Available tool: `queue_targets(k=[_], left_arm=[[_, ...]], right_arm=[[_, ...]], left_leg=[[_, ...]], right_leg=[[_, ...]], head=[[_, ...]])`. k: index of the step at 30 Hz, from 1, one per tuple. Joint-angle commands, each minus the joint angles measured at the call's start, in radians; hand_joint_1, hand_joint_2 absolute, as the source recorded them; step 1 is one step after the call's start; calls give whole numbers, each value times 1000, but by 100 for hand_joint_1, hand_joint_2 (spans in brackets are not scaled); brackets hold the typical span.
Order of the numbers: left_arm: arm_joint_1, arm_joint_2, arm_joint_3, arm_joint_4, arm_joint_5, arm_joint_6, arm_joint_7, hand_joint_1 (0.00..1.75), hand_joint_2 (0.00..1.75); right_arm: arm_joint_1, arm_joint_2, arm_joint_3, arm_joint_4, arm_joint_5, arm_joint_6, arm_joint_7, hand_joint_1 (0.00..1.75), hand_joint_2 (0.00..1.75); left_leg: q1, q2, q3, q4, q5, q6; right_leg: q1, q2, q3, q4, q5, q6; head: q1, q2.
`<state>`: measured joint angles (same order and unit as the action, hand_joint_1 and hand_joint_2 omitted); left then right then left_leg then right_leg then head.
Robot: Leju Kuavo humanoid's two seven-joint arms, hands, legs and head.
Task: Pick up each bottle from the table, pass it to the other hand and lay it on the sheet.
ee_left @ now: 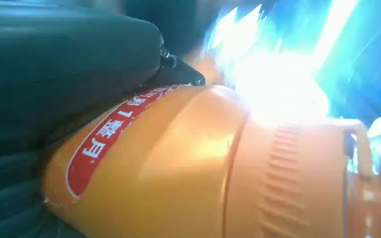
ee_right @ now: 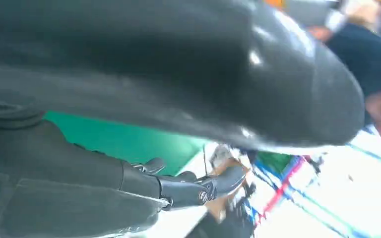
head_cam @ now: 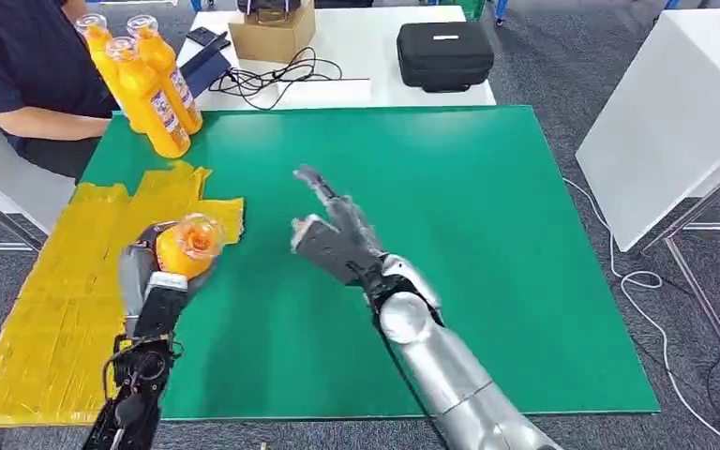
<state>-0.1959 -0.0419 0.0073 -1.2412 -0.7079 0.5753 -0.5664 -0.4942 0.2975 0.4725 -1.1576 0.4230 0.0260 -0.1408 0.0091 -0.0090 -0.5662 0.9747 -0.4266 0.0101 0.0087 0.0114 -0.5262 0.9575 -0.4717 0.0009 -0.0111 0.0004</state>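
Left hand (head_cam: 150,281) grasps one orange juice bottle (head_cam: 187,246) above the yellow sheet (head_cam: 66,300); right hand (head_cam: 333,234) empty, fingers spread; three bottles (head_cam: 150,84) stand at the green mat's (head_cam: 487,234) far corner.

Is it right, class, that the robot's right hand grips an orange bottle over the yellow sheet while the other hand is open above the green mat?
Wrong on one point: the left hand, not the right, grips the orange bottle over the yellow sheet, as the head view shows. The right hand is the open one above the green mat.
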Motion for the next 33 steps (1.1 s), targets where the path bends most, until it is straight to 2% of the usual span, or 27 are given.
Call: queue_targets(k=[1, 6, 8, 9, 10, 12, 15, 19, 20, 21, 24, 26, 27, 33], left_arm=[[-216, 20, 257, 303, -716, 123, 129, 175, 175], [-249, 61, 166, 409, -830, 123, 287, 175, 175], [-265, 71, 143, 459, -855, 123, 327, 175, 175], [-270, 80, 126, 490, -863, 123, 351, 175, 175], [-276, 92, 96, 514, -863, 123, 377, 175, 175], [-297, 113, 33, 596, -833, 123, 430, 175, 175], [-317, 123, 45, 675, -838, 123, 424, 175, 175], [-385, 136, 47, 884, -822, 113, 387, 175, 175], [-385, 136, 47, 884, -822, 113, 387, 94, 175], [-421, 142, 28, 959, -838, 46, 372, 0, 175], [-434, 137, 20, 982, -832, -69, 314, 0, 175], [-435, 135, 19, 980, -830, -82, 304, 0, 175], [-437, 134, 14, 981, -833, -100, 297, 0, 0], [-445, 129, 29, 985, -794, -191, 212, 0, 0]], right_arm=[[69, -118, -115, -174, -41, 52, -32, 0, 0], [39, -117, -75, -144, -52, 61, -45, 0, 0], [37, -121, -64, -153, -60, 68, -50, 0, 0], [37, -124, -57, -158, -61, 71, -49, 0, 0], [36, -130, -45, -163, -60, 73, -47, 0, 0], [32, -143, -25, -158, -62, 78, -47, 0, 0], [42, -153, -9, -158, -64, 78, -44, 0, 0], [19, -175, 11, -113, -84, 70, -69, 0, 0], [19, -175, 11, -113, -84, 70, -69, 0, 0], [15, -183, 15, -108, -91, 66, -74, 0, 0], [25, -193, 8, -116, -96, 61, -75, 0, 0], [34, -196, 5, -124, -97, 61, -75, 0, 0], [41, -195, 2, -131, -97, 61, -74, 0, 0], [91, -196, -13, -153, -74, 44, -75, 0, 0]], left_leg=[[1, -6, 4, 0, 0, 0], [0, -1, 3, -1, 0, 0], [0, -1, 3, -1, 0, 0], [1, -2, 7, 0, -2, 0], [0, -2, 4, 0, 0, 0], [1, -2, 6, 0, -2, 0], [0, -1, 3, 0, 0, 0], [0, -1, 4, 0, 0, 0], [0, 0, 5, 0, -1, 0], [0, 0, 4, 0, -1, 0], [0, -1, 3, 0, 0, 0], [0, -1, 3, 0, 0, 0], [0, 0, 3, 0, 0, 0], [-1, -3, 7, -1, 0, 0]], right_leg=[[1, -8, 7, -2, -1, 2], [0, -2, 4, -1, 0, 1], [0, -2, 4, -1, -1, 1], [1, -4, 9, -2, -2, 3], [0, -3, 5, -1, -1, 2], [1, -4, 8, -2, -2, 2], [0, -2, 4, -1, 0, 2], [0, -2, 5, -1, 0, 2], [0, -2, 6, -1, -1, 2], [0, -1, 4, -1, 0, 2], [0, -2, 4, -1, 0, 2], [0, -2, 5, -1, -1, 2], [0, -2, 4, -1, 0, 2], [0, -4, 9, -2, 0, 2]], head=[[1, 0], [0, 0], [0, 0], [0, 0], [0, 0], [0, 0], [0, 0], [0, 0], [0, 0], [0, 0], [0, 0], [0, 0], [0, 0], [0, 0]])
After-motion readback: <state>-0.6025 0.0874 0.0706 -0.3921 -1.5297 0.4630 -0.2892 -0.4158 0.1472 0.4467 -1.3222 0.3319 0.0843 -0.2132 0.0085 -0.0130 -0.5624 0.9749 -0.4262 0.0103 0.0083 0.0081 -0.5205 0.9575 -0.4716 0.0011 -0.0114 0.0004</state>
